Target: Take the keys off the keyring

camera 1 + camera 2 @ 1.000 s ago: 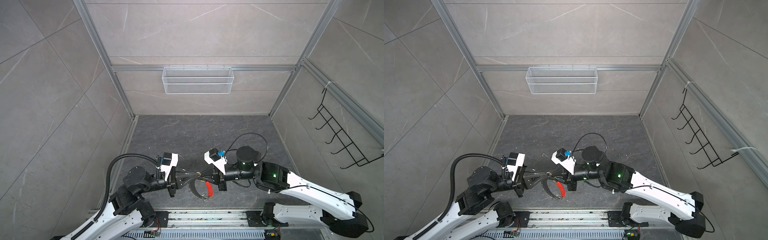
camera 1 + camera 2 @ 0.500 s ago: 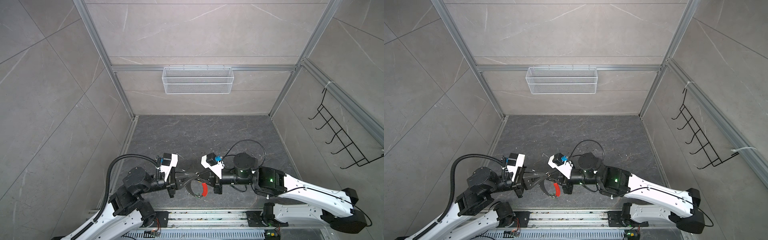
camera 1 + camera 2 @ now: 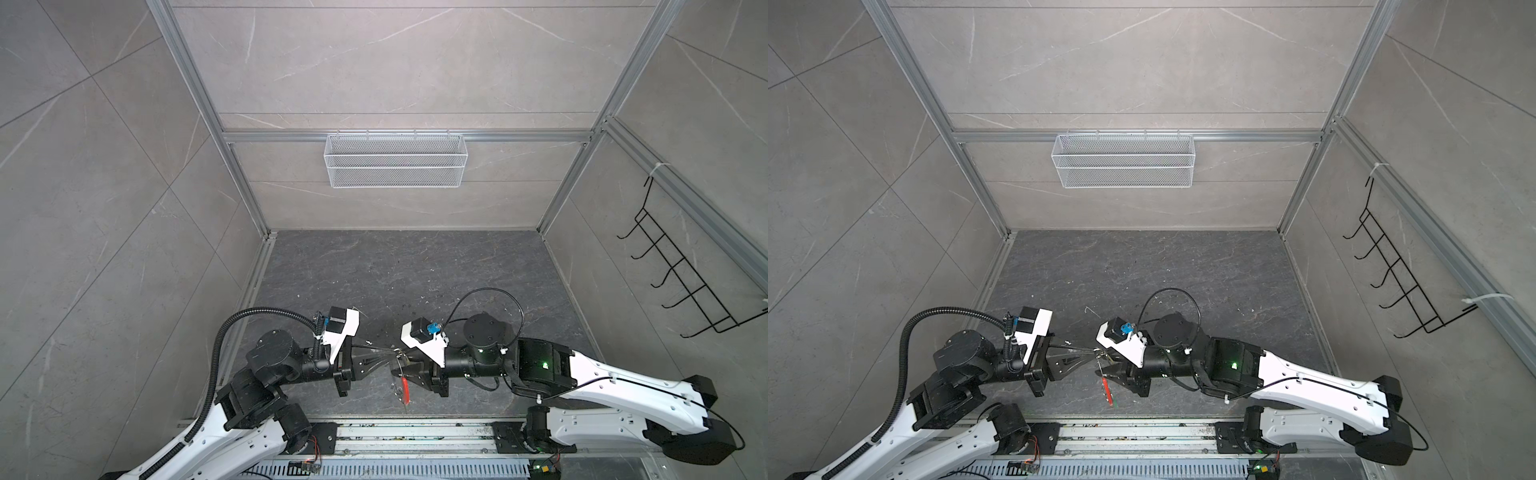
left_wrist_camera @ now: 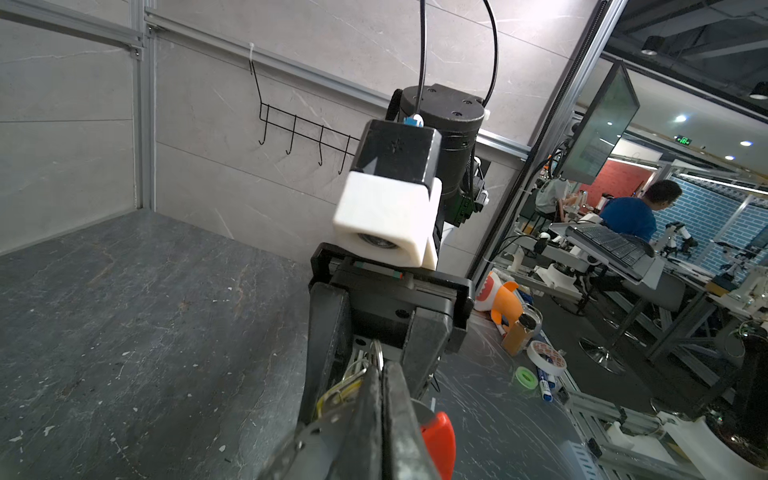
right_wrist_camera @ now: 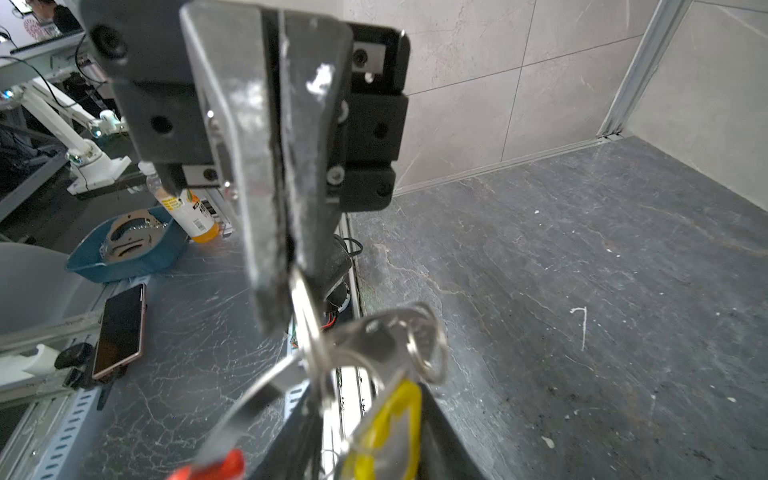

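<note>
Slippage is the risk: the left gripper (image 5: 291,286) is clamped on the keyring (image 3: 404,388), held in the air over the near edge of the desk (image 3: 374,270). The right gripper (image 3: 409,370) has its jaws parted around the keys (image 5: 386,336), so tugging could twist the thin hoop free.

Keyring (image 3: 404,388) at the front, middle
Left gripper (image 3: 388,354) is just left of it, right gripper (image 3: 406,365) just right.

The floor (image 3: 395,270) behind the arms lay bare to the back wall, basket (image 3: 395,166) and rack (image 3: 681,270) hung well above. By the front rail (image 3: 415,432) the left gripper (image 3: 392,353) and right gripper (image 3: 407,365) nearly met, the keyring (image 3: 405,390) barring the gap
</note>
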### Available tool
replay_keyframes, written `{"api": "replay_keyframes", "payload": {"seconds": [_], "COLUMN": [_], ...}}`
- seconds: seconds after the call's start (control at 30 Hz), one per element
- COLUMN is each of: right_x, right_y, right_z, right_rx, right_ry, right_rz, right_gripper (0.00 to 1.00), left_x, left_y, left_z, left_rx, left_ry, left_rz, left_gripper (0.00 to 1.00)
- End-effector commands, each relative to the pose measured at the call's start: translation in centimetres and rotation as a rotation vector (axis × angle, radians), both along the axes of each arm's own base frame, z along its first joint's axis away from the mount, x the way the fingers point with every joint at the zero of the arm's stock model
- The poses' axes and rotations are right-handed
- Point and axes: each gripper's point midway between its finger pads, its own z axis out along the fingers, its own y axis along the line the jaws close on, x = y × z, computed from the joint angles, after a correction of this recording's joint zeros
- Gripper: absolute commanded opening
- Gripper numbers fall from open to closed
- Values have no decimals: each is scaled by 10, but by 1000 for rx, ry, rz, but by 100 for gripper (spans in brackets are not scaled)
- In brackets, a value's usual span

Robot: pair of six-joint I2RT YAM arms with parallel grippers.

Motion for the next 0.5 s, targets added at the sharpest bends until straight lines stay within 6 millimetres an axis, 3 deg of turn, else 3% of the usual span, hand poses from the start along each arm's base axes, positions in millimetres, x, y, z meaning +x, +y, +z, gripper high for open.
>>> {"api": "replay_keyframes", "payload": {"seconds": [0.0,0.23,0.47], "right_x": [-10,-15,-19], "right_y": [-19,-41,-23], "right_z": [13,50,77], "right_rx": [8,96,185], "right_ry": [-4,-49,-51], "right_rz": [14,6,58], "right_gripper": [41,46,47], "left_x": [-9,-13,-19], "left_y": [5,3,0], "left_z": [19,17,19], "left_rx": [-24,-3,-10], "left_ry": [-66,-69,-69], "left_rz": [-28,-60,-107], "left_gripper": [0,0,0]}}
